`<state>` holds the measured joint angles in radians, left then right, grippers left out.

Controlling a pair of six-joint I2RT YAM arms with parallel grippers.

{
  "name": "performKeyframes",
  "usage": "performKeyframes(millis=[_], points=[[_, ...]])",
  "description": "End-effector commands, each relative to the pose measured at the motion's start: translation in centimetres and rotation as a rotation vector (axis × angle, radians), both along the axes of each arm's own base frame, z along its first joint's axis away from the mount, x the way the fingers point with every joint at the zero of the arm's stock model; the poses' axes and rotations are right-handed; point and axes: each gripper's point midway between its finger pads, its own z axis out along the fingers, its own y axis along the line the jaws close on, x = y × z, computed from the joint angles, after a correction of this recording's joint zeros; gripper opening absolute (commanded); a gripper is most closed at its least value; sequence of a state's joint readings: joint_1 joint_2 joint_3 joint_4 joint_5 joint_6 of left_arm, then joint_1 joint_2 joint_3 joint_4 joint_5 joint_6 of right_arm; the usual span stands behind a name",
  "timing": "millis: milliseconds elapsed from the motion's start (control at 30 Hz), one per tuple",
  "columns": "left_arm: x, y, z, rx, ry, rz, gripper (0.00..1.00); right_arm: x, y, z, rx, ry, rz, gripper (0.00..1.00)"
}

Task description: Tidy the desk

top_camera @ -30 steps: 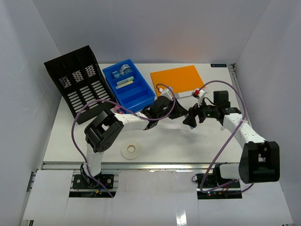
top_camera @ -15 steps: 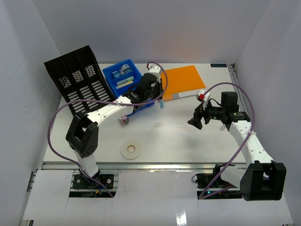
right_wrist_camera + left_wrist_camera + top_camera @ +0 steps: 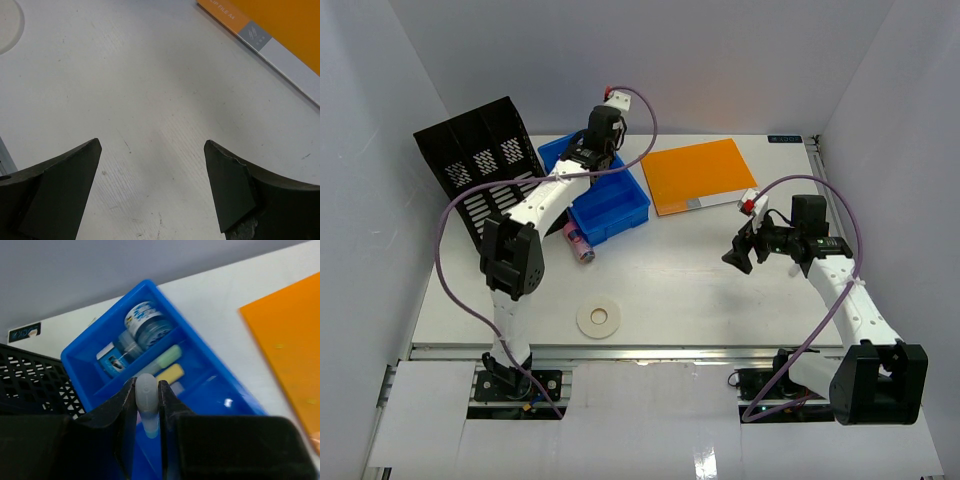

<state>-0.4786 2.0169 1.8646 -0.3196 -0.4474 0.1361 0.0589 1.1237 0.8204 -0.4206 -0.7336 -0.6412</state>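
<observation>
The white desk (image 3: 680, 290) holds a blue compartment tray (image 3: 610, 205) at the back left. My left gripper (image 3: 586, 158) hangs over the tray's far end, shut on a small pale blue-white cylinder (image 3: 146, 396) that stands upright between the jaws. In the left wrist view the tray (image 3: 210, 385) lies below, with small bottles (image 3: 145, 322), a green stick (image 3: 167, 356) and a yellow piece (image 3: 170, 374) in its far compartments. My right gripper (image 3: 735, 254) is open and empty, low over bare desk (image 3: 150, 100) at mid right.
A black slotted file rack (image 3: 485, 170) stands left of the tray. An orange folder (image 3: 698, 175) lies at the back centre. A white tape roll (image 3: 598, 319) lies near the front. A pink cylinder (image 3: 578, 243) lies by the tray's near-left corner.
My left arm swung from the desk's centre, near the right gripper, back and left over the blue tray with the pale cylinder. The right gripper drew back slightly to the right, then stayed.
</observation>
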Motion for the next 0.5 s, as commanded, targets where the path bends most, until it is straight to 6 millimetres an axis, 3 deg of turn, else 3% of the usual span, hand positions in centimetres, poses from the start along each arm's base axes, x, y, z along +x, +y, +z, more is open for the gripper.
performKeyframes(millis=[0, 167, 367, 467], points=[[3.1, 5.0, -2.4, 0.137, 0.026, 0.103, 0.04, 0.4, -0.3, 0.0, -0.018, -0.014, -0.002, 0.9], [5.2, 6.1, -3.8, 0.164, 0.011, 0.109, 0.05, 0.6, -0.6, -0.6, -0.026, -0.001, -0.01, 0.9], [5.4, 7.0, -6.8, 0.185, 0.058, 0.097, 0.09, 0.7, -0.7, -1.0, -0.033, 0.01, -0.018, 0.9], [5.0, 6.6, -8.6, 0.174, 0.096, 0.075, 0.29, 0.8, -0.8, -1.0, -0.034, 0.011, -0.023, 0.9]])
